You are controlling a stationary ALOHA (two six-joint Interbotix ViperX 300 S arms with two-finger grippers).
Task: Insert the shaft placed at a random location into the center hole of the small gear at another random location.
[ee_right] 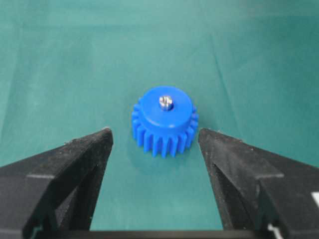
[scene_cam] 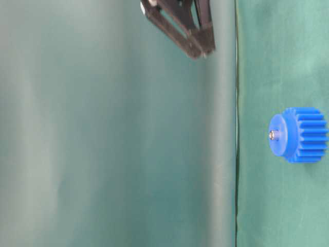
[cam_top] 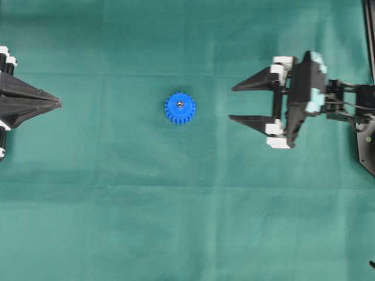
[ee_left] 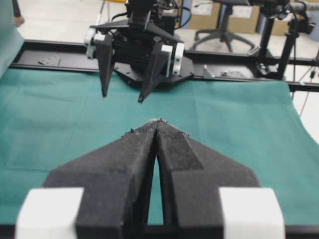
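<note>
we see the shaft (ee_right: 166, 102) seated in the small gear (ee_right: 165, 122), light rigid plastic, ahead of our spread right fingers (ee_right: 79, 164); left fingers (ee_left: 149, 149) clenched.

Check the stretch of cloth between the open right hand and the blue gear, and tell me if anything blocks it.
Nothing visible does. The right hand is open and faces the small gear across bare green cloth. The shaft already sits in the gear's center. The left hand is shut, on the gear's far side.
</note>
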